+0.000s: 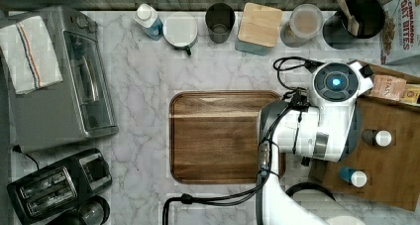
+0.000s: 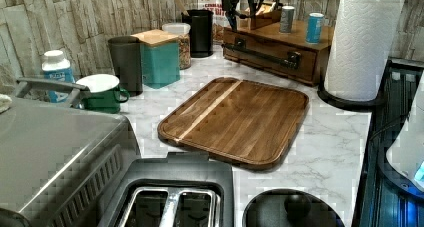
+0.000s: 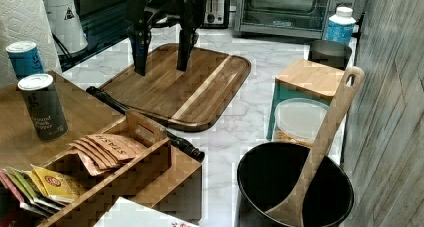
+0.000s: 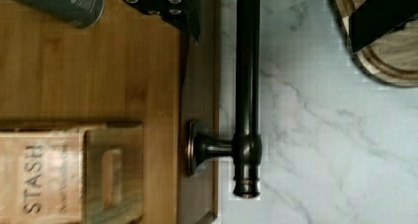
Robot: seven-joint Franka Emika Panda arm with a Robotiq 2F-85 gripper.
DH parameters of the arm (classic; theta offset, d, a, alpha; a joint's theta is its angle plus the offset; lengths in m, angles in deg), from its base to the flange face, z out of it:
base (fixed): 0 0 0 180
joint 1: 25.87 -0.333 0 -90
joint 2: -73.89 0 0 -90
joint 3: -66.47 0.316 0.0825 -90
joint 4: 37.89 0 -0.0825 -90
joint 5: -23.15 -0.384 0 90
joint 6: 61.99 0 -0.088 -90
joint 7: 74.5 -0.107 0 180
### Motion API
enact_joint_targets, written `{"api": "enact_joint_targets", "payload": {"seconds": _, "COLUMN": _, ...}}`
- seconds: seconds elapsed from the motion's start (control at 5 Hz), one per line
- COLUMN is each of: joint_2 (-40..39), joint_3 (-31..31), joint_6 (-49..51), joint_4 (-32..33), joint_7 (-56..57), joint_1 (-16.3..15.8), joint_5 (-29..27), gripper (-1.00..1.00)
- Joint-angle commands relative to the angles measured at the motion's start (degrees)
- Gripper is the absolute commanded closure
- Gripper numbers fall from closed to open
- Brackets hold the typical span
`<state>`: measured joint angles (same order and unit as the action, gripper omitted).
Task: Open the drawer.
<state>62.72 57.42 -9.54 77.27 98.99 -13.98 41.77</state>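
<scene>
Gripper (image 3: 160, 62) released, fingers spread apart, pointing down, hovering above bar handle (image 4: 246, 86) with one finger each side, no contact. Drawer (image 2: 270, 54) closed, flush in wooden cabinet (image 2: 300, 37) at top view's right. Cutting board (image 1: 218, 136) beside cabinet on marble counter (image 1: 143, 86)

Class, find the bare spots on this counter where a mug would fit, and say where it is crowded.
Bare marble lies between the toaster oven and the cutting board, and between that board and the back row. The board is bare too. It is crowded along the wall, from the blue bottle to the black pot.
</scene>
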Motion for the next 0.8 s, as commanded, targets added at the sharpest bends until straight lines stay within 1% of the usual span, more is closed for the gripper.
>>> {"api": "enact_joint_targets", "payload": {"seconds": 0.2, "joint_2": -1.0, "joint_3": -1.1, "joint_6": -11.1, "joint_4": 6.6, "joint_7": -3.7, "joint_1": 1.4, "joint_5": -1.9, "gripper": -1.00}}
{"api": "enact_joint_targets", "payload": {"seconds": 0.4, "joint_2": -3.1, "joint_3": -2.0, "joint_6": -13.7, "joint_4": 7.2, "joint_7": -7.2, "joint_1": 0.2, "joint_5": -1.8, "gripper": -1.00}}
{"api": "enact_joint_targets", "payload": {"seconds": 0.6, "joint_2": -4.2, "joint_3": -2.0, "joint_6": -14.4, "joint_4": 7.0, "joint_7": -8.2, "joint_1": 1.5, "joint_5": -0.5, "gripper": -1.00}}
{"api": "enact_joint_targets", "payload": {"seconds": 0.8, "joint_2": -5.6, "joint_3": -2.3, "joint_6": -14.9, "joint_4": 6.2, "joint_7": -7.2, "joint_1": 1.8, "joint_5": -0.2, "gripper": -1.00}}
